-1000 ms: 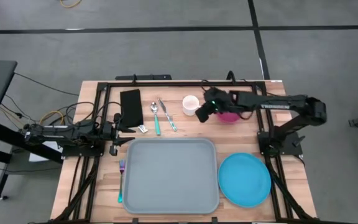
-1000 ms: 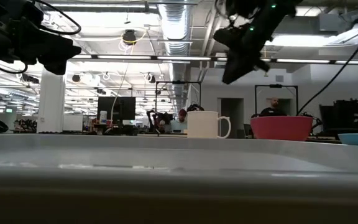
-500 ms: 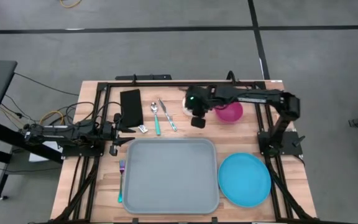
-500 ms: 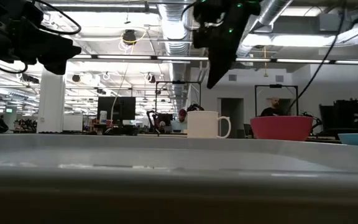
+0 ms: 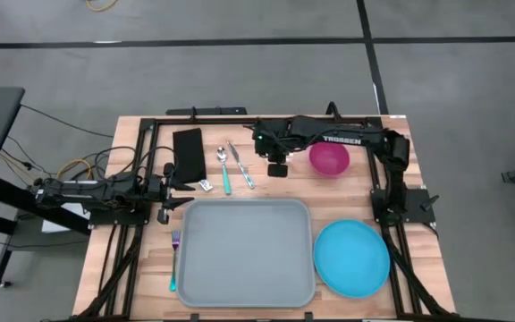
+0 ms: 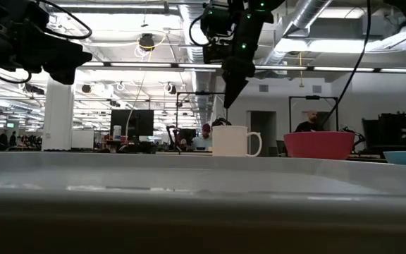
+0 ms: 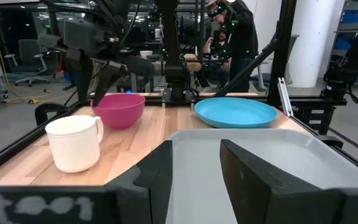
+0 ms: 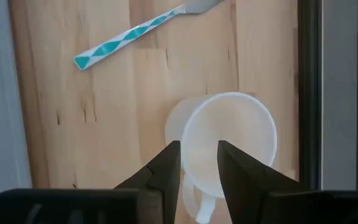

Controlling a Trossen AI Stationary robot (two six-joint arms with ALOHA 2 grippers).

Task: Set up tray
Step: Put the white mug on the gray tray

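**Operator:** Report right gripper position and state.

**Me:** My right gripper [image 5: 276,166] hangs above the white mug [image 8: 229,149] at the far side of the table [image 5: 347,192]. My wrist camera looks straight down into the mug. My two fingers [image 8: 166,171] stand a little apart, with a narrow gap between them. They hold nothing and are clear of the mug's rim. In the low view the gripper points down above the mug without touching it.

**Operator:** Where is the tray relative to that gripper?

**Me:** The tray [image 5: 244,250] lies flat on the near half of the table, nearer the front edge than my right gripper, and apart from it. Nothing lies in it. The mug stands just past the tray's far rim.

**Operator:** Left gripper?

**Me:** My left gripper [image 5: 188,190] waits raised at the tray's far left corner. Its fingers [image 7: 160,180] are parted and empty, and point across the tray.

**Operator:** Surrounding items?

**Me:** A pink bowl [image 5: 328,158] stands beside the mug. A blue plate [image 5: 352,258] lies just right of the tray. A fork [image 5: 174,259] lies along the tray's left rim. A spoon [image 5: 223,168] and a knife [image 5: 240,165] lie beyond the far rim.
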